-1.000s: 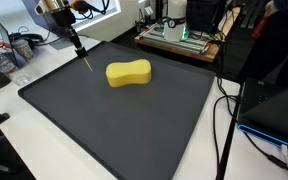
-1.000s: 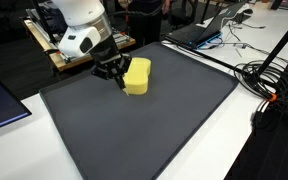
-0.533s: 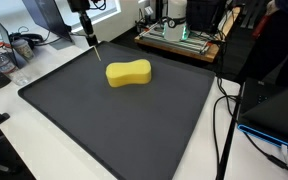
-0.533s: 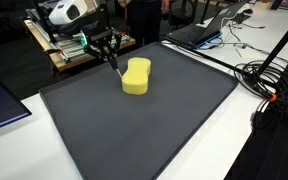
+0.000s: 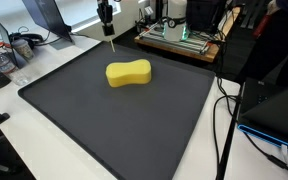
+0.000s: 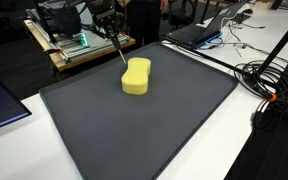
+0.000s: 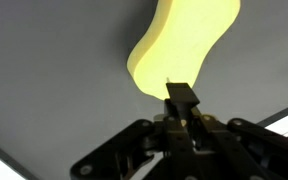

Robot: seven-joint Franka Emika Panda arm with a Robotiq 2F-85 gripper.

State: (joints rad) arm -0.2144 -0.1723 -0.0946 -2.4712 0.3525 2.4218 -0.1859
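Yellow and soft, the sponge (image 5: 128,73) is lying on the dark mat (image 5: 114,130) near the far edge of the tabletop (image 5: 6,105), so handling the thin stick (image 6: 117,52) beside it is probably calling for slow, steady travel with the tip kept clear. The end effector (image 5: 106,20) is hanging above that far edge, clenched on the stick, whose tip is pointing down and touching nothing
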